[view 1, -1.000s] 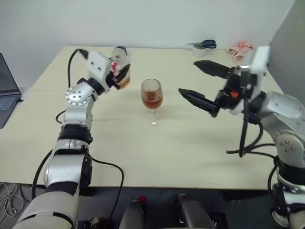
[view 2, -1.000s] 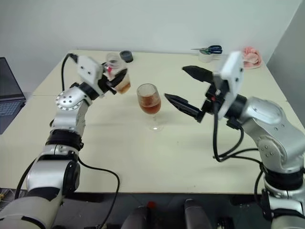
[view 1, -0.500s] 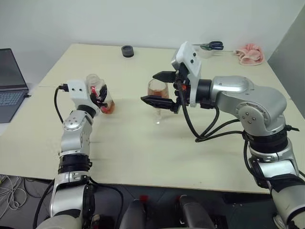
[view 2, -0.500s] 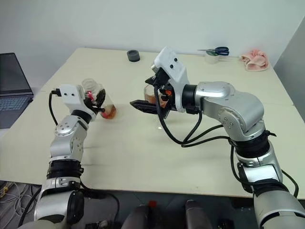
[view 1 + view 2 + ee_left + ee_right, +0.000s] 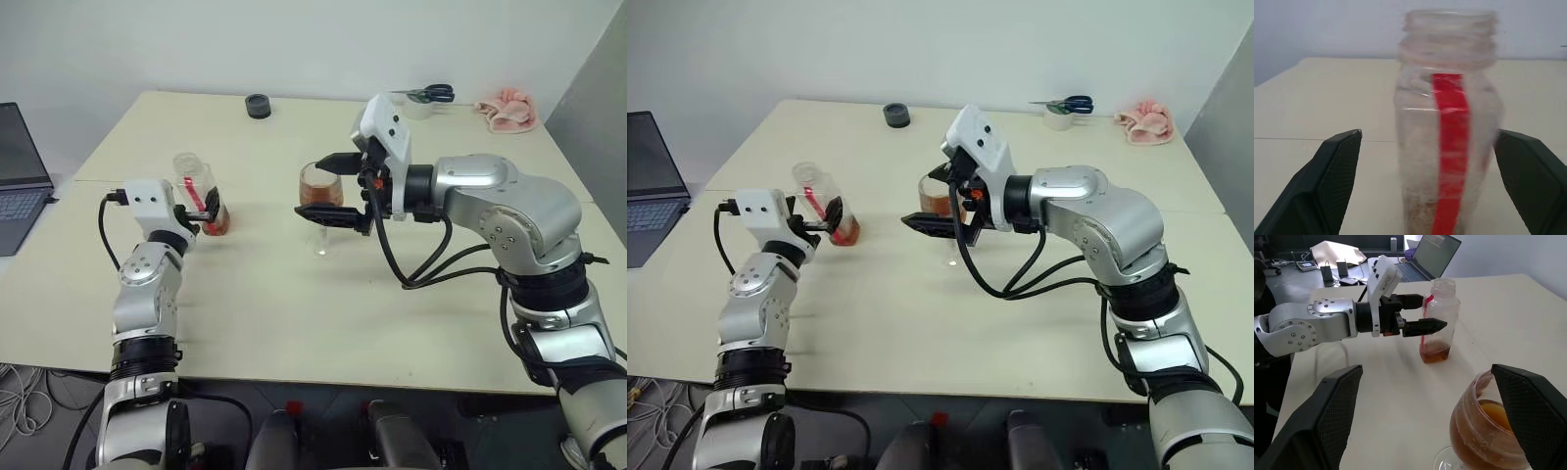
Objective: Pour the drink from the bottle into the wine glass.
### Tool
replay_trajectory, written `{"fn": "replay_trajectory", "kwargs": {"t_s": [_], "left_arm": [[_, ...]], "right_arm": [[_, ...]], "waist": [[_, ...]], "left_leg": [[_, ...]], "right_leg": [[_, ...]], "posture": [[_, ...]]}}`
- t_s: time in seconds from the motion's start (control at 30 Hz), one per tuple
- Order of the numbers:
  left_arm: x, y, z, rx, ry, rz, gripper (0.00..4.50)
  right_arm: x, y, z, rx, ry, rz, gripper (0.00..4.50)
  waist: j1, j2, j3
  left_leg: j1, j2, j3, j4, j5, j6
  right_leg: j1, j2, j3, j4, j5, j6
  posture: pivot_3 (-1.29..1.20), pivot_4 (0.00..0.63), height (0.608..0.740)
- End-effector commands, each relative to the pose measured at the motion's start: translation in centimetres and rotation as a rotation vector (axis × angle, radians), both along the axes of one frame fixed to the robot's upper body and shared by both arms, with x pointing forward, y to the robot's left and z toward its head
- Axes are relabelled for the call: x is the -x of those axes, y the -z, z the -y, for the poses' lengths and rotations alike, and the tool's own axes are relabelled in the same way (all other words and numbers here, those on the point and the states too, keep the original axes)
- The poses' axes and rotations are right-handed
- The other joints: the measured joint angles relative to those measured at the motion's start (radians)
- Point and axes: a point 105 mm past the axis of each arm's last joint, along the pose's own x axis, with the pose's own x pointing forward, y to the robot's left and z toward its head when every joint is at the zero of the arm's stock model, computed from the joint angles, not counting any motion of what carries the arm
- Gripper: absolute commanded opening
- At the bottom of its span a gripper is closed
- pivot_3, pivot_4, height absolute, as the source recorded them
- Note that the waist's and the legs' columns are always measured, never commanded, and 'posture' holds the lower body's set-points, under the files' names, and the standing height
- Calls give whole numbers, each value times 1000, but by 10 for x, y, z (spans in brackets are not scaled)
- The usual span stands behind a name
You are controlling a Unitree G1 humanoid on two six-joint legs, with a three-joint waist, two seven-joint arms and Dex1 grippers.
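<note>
Standing at the far left edge, a laptop (image 5: 18, 162), partly cut off by the frame.

Left gripper (image 5: 204, 211): fingers spread, one on each side of the bottle, with a clear gap only to its left wall in the left wrist view; not pinching it.

Bottle (image 5: 201, 193): upright on the table (image 5: 294, 323), uncapped, red label strip (image 5: 1449, 152) down its side; a shallow remnant of the drink (image 5: 1435, 354) in its base.

Black round item (image 5: 259, 105): far side of the table, well apart from the bottle.

Wine glass (image 5: 320, 201): upright near the table's middle, bowl filled most of the way with the reddish-brown liquid.

Right gripper (image 5: 328, 186): fingers spread wide around the bowl of the glass, one beyond it and one on the near side; whether either finger touches the glass cannot be told.

Scissors (image 5: 428, 93): far edge, right of centre.

Pink cloth (image 5: 507, 110): far right corner.
</note>
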Motion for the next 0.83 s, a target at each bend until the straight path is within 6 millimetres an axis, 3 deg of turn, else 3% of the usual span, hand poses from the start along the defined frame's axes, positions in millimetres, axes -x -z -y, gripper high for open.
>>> {"fn": "replay_trajectory", "kwargs": {"t_s": [0.03, 0.13, 0.23, 0.33, 0.4, 0.6, 0.83], "left_arm": [[19, -24, -6, -34, 0, 59, 4468], [45, -23, -4, -78, 107, 16, 4468], [71, -30, -1, -109, 284, -17, 4468], [81, -52, -2, -121, 389, -24, 4468], [85, -69, 11, -129, 508, -26, 4468], [89, -100, 43, -200, 735, -44, 4468], [86, -98, 51, -276, 808, -68, 4468]], "right_arm": [[3, -17, 4, -9, -17, 83, 4500], [-4, -18, 20, -6, 26, 97, 4500], [-12, -20, 57, -8, 68, 136, 4500], [-13, -24, 97, -1, 93, 129, 4500], [-11, -26, 115, -11, 92, 113, 4500], [5, -44, 130, -121, 0, 60, 4500], [11, -36, 127, -114, -36, 19, 4500]], "waist": [[0, 0, 0], [0, 0, 0], [3, 0, 0], [18, -1, 0], [22, -1, 0], [14, 0, 1], [-2, 0, 1]], "left_leg": [[0, 0, 0, 0, 0, 0], [0, 1, 0, 0, 0, 0], [0, 1, 1, -2, 0, 0], [0, 1, 0, -3, 0, 0], [0, 1, 2, -3, 0, 0], [2, 1, 5, -5, 0, 0], [3, 2, 6, -6, 0, 0]], "right_leg": [[0, 0, 0, 0, 0, 0], [0, 0, 0, -1, 0, 0], [0, 0, 0, -3, 0, 0], [2, 0, -1, -8, 0, 0], [2, 0, 0, -9, 0, 0], [2, 1, 2, -9, -1, 0], [2, 2, 3, -9, -1, 2]], "posture": [[0, 150, 740], [0, 150, 740], [0, 150, 740], [0, 150, 740], [0, 150, 740], [0, 150, 740], [0, 150, 740]]}}
